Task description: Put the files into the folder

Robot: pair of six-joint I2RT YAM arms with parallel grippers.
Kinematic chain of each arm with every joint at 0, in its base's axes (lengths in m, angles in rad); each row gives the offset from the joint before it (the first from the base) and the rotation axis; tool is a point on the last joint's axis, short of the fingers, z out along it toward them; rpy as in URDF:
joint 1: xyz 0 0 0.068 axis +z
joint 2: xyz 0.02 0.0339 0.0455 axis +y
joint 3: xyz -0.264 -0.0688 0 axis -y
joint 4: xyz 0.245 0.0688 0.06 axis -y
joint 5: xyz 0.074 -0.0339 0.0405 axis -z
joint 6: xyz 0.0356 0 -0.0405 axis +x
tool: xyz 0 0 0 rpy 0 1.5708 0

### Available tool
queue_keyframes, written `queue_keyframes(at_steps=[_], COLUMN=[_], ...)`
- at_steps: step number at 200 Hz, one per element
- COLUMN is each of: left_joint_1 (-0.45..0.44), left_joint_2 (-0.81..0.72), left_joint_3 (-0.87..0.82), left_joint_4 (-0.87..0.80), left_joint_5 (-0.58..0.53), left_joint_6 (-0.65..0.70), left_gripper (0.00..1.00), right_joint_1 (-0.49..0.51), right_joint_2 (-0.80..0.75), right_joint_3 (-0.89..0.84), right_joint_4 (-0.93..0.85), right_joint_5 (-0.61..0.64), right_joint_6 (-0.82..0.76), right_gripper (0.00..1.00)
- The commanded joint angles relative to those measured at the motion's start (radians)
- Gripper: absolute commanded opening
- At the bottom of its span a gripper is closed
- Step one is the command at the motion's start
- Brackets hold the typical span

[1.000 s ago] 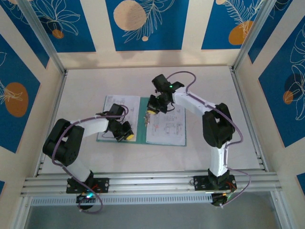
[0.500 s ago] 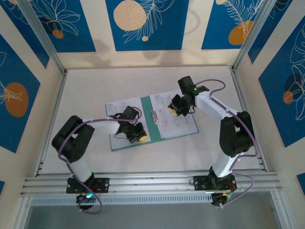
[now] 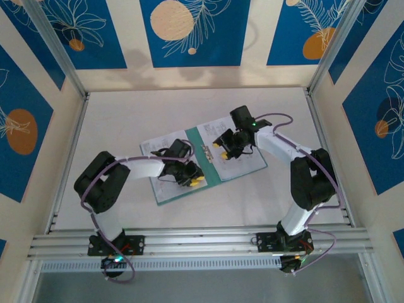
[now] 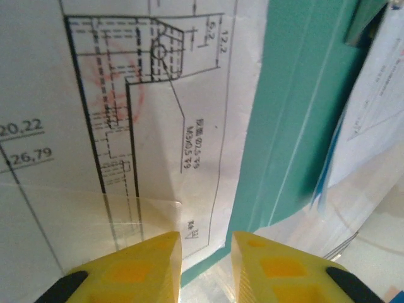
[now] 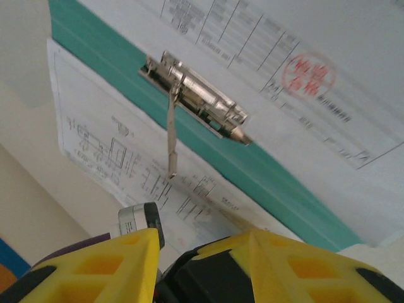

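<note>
The teal folder [image 3: 213, 172] lies open and turned askew mid-table, with a metal clip [image 3: 206, 152] on its spine. White printed files lie on both leaves: one sheet [image 3: 152, 149] on the left, another [image 3: 250, 160] on the right. My left gripper [image 3: 194, 181] hovers low over the left sheet's [image 4: 126, 95] inner edge, next to the teal spine [image 4: 297, 113]. Its jaws stand a little apart, nothing between them [image 4: 206, 252]. My right gripper [image 3: 221, 144] is over the right leaf near the clip [image 5: 196, 98], open and empty [image 5: 201, 238].
Aluminium rails [image 3: 189, 243] run along the near edge by the arm bases. Blue-patterned walls [image 3: 189, 38] close in the white table [image 3: 126, 113] at the back and sides. Bare table surrounds the folder.
The folder with its sheets has been turned anticlockwise and shifted. Both grippers have gone from shut to open. The left gripper moved right, and the right gripper moved right too.
</note>
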Motion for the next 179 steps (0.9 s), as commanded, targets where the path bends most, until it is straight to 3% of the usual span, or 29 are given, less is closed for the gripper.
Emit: queue_keyframes(at_steps=[1, 100, 179], left_joint_1=[-0.001, 0.159, 0.175], left_joint_2=[-0.062, -0.180, -0.181], left_joint_3=[0.016, -0.129, -0.156], left_joint_4=[-0.064, -0.159, -0.158], left_joint_5=[0.014, 0.015, 0.019], left_joint_6=[0.037, 0.131, 0.148], left_gripper=[0.27, 0.10, 0.08], right_joint_1=[0.026, 0.068, 0.054], right_joint_2=[0.046, 0.150, 0.172], right_joint_3=[0.025, 0.039, 0.047], right_joint_4=[0.031, 0.155, 0.140], right_joint_5=[-0.054, -0.073, -0.060], right_joint_6=[0.077, 0.212, 0.220], right_gripper=[0.43, 0.35, 0.23])
